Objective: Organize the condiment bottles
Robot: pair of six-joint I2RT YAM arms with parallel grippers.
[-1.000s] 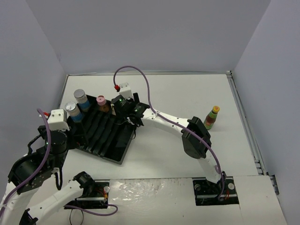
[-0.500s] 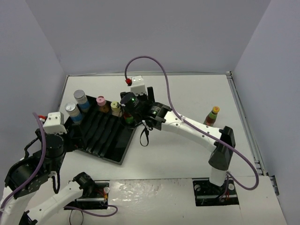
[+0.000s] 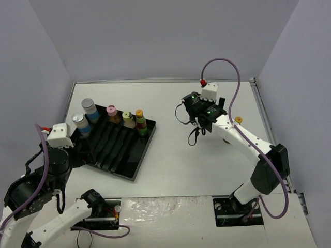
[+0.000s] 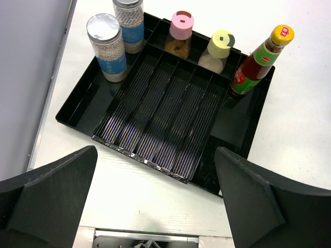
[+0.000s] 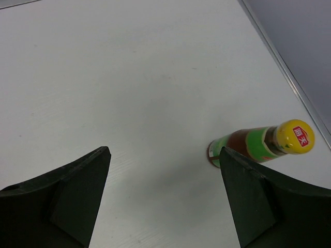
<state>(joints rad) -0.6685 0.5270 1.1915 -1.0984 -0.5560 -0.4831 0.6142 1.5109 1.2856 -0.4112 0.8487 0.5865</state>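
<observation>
**Five bottles in the tray, one alone on the worktop**

The black ridged tray [image 4: 155, 108] sits at the left of the worktop [image 5: 129, 67]. Along its far end stand two silver-lidded bottles [image 4: 106, 46] [image 4: 129, 20] with blue-white labels, a pink-capped bottle [image 4: 181, 36], a pale-yellow-capped bottle [image 4: 220, 49], and a dark sauce bottle [image 4: 258, 59] with a red-green label in the far right corner. The left gripper [image 4: 155, 152] hovers above the tray's near edge, released and empty. A second red-green bottle [image 5: 248, 142], yellow-capped, stands on the bare worktop well to the right, apart from the tray. The right gripper [image 5: 164, 151] hangs to the left of it, fingers spread, grasping nothing. The bottle is just beyond its right finger.
</observation>
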